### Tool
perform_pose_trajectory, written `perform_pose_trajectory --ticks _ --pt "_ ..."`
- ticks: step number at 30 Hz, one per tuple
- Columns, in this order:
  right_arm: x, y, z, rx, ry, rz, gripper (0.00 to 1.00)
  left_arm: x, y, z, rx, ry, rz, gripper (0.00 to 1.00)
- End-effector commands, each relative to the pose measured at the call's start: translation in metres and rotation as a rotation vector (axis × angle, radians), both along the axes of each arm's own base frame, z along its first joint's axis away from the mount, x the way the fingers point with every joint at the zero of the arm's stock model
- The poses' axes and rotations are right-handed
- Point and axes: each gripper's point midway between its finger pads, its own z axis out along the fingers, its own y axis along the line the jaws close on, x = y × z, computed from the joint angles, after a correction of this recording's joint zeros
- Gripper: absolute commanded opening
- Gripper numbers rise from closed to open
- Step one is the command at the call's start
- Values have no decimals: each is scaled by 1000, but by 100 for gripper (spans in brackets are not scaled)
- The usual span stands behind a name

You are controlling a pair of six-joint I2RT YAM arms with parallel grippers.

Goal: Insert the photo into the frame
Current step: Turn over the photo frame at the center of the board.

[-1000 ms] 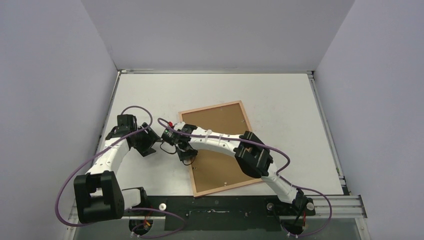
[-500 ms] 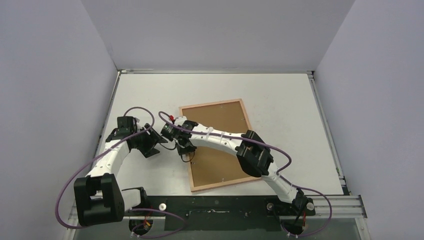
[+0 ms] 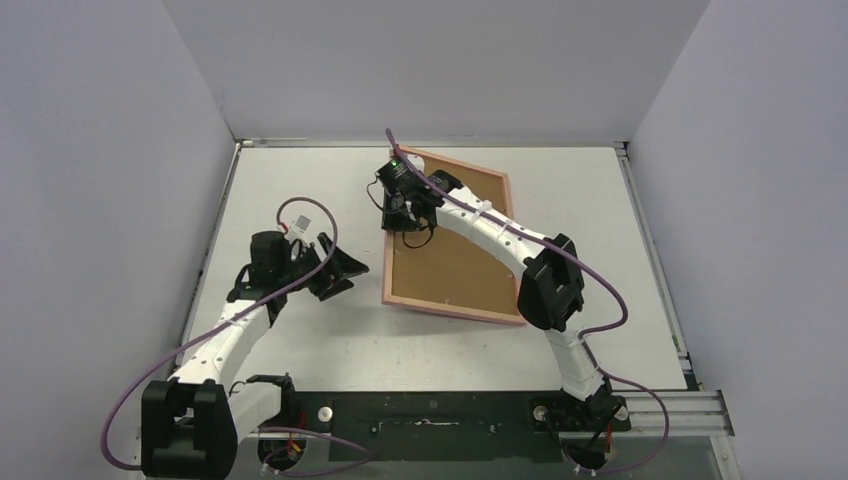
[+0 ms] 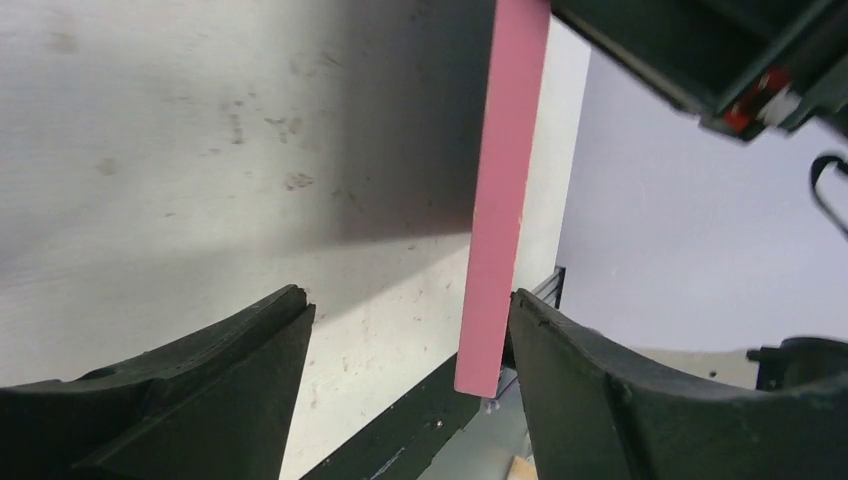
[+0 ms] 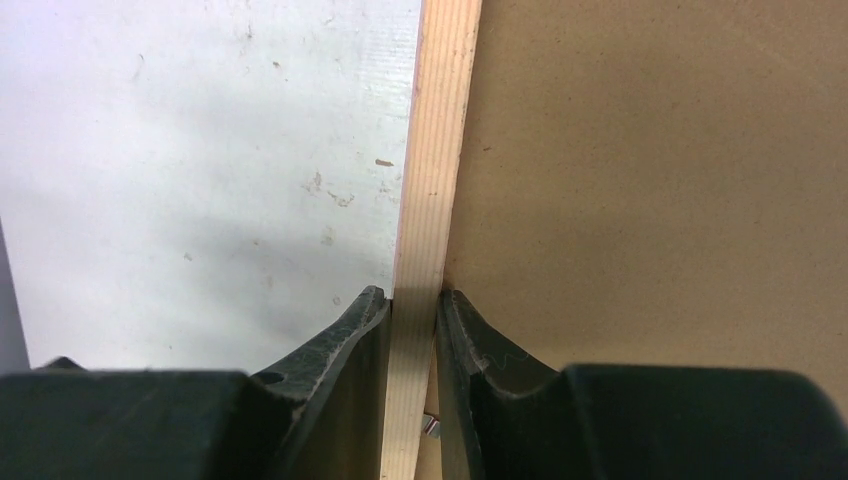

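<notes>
The frame (image 3: pixel 455 312) faces back-up, its tan wood rim around a brown backing board (image 3: pixel 450 255). My right gripper (image 3: pixel 398 215) is shut on the frame's left rim near its middle and holds that side tilted off the table. In the right wrist view the fingers (image 5: pixel 412 300) clamp the wood rim (image 5: pixel 435 150) beside the backing board (image 5: pixel 650 180). My left gripper (image 3: pixel 345 272) is open and empty just left of the frame. In the left wrist view the pink frame edge (image 4: pixel 500 200) stands close to the right finger of the open gripper (image 4: pixel 405 300). The photo is out of view.
The white table (image 3: pixel 300 190) has grey walls on three sides. A black rail (image 3: pixel 430 410) with both arm bases runs along the near edge. Purple cables loop over both arms.
My right gripper has carried the frame toward the back of the table, turned it and tilted it up. My left gripper has moved right, toward the frame's left edge.
</notes>
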Motion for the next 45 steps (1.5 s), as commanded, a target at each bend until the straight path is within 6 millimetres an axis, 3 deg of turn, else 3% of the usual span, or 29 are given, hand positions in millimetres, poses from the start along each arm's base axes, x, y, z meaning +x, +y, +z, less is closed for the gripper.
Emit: perform_pose_trajectory --ticks 1,10,19,23,29,32,37,39,41,45 --pt "5 14 85 195 -117 54 0 13 -36 31 -66 -197 -48 72" --pt "-1 17 81 224 -60 67 0 13 -86 26 -136 -229 -159 75" --pt "-2 22 81 253 -35 54 0 16 -93 18 -151 -191 -183 72" --pt "-3 21 82 253 -38 46 0 18 -95 12 -156 -170 -187 59" --pt "-1 14 81 232 -35 2 1 23 -94 23 -126 -205 -191 19" --pt "2 4 82 194 -43 -32 10 25 -89 34 -83 -248 -177 2" --pt "15 -22 97 146 -95 -111 38 25 -80 56 -8 -309 -178 0" --pt "18 -28 115 163 -141 -114 57 26 -76 63 21 -317 -174 0" --pt "23 -35 144 202 -218 -117 69 27 -70 69 52 -314 -169 0" --pt "34 -66 191 266 -311 -176 75 30 -52 90 145 -317 -167 0"
